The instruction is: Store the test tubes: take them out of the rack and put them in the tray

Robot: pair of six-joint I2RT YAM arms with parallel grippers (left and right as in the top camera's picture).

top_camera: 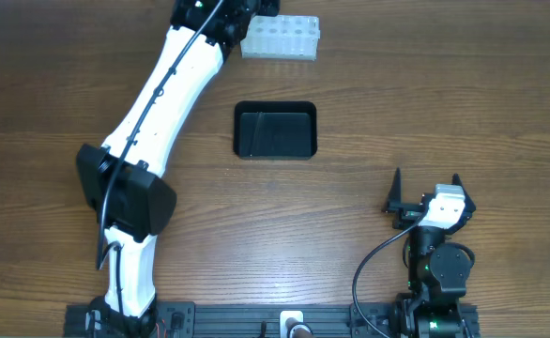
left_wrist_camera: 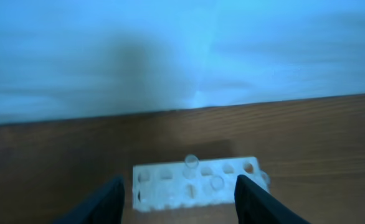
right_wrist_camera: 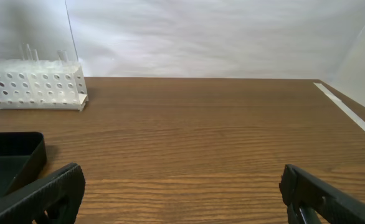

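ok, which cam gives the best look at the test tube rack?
Right wrist view: the whole rack stands side-on, with tubes rising above it. Top view looks down on its holes, but the left arm overlaps one corner. Left wrist view looks down on it between the left tool's fingers.

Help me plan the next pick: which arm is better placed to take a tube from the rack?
Left. The left gripper, open, hangs over the rack and its tubes; the right gripper sits near its own base, far from the rack.
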